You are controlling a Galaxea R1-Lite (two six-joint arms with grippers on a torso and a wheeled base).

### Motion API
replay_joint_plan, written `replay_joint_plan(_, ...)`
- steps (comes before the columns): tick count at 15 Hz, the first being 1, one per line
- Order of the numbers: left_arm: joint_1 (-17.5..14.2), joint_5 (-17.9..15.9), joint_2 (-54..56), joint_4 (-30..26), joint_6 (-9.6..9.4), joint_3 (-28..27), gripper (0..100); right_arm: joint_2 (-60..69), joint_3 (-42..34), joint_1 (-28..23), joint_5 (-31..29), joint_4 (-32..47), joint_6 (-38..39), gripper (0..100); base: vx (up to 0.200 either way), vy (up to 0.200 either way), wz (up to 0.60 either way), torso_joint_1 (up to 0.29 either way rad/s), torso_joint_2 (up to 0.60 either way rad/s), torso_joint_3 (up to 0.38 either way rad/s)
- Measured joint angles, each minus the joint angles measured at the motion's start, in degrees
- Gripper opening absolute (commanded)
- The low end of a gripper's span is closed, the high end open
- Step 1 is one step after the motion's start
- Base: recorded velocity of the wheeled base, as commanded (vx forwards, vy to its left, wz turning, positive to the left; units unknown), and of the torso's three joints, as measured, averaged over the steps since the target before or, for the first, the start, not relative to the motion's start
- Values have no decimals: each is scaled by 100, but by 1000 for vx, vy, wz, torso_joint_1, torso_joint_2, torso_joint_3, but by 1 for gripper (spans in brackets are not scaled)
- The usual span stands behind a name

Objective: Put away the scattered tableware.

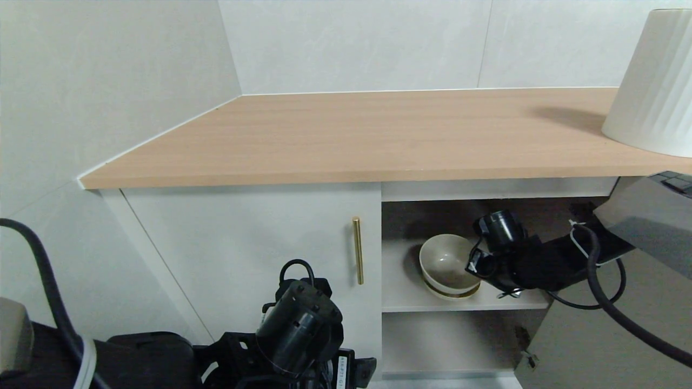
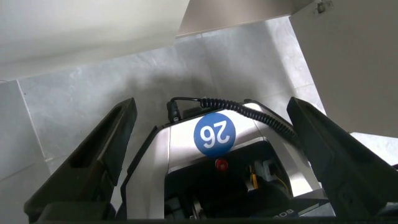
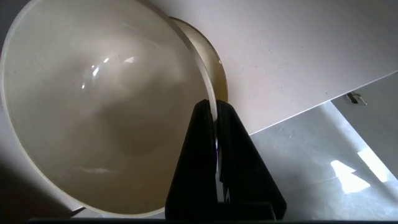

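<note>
A beige bowl [image 1: 446, 263] is tilted on the cabinet's middle shelf [image 1: 400, 294], leaning over a gold-rimmed dish [image 1: 451, 293] beneath it. My right gripper [image 1: 476, 265] reaches in through the open side and is shut on the bowl's right rim. In the right wrist view a black finger [image 3: 214, 155] pinches the rim of the bowl [image 3: 99, 106], and the gold-rimmed dish [image 3: 211, 56] peeks out behind it. My left arm [image 1: 300, 324] hangs low in front of the closed door. The left gripper [image 2: 211, 118] is open, its fingers [image 2: 106, 155] spread wide with nothing between them.
The cabinet has a wooden countertop [image 1: 378, 135] with a white lampshade [image 1: 654, 81] at its right end. Its left door [image 1: 254, 254] is closed and carries a gold handle [image 1: 357, 250]. The right door [image 1: 611, 329] stands swung open. A lower compartment [image 1: 448, 340] lies below the shelf.
</note>
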State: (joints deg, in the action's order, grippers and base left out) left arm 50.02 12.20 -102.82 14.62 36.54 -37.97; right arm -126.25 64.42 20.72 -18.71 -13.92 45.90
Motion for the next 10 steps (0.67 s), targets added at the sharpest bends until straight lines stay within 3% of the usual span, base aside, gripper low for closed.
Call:
replay_joint_plan(3,0,0,0,0,0,0,100,-41,30,0,0,5,-9,0,0,0,0,0,0,0)
replay_joint_plan(4,0,0,0,0,2,2,100,-49,35,0,-2,2,-9,100,0,0,0,0,0,0)
replay_joint_plan(10,0,0,0,-1,2,-2,100,-52,35,0,0,2,-11,100,0,0,0,0,0,0)
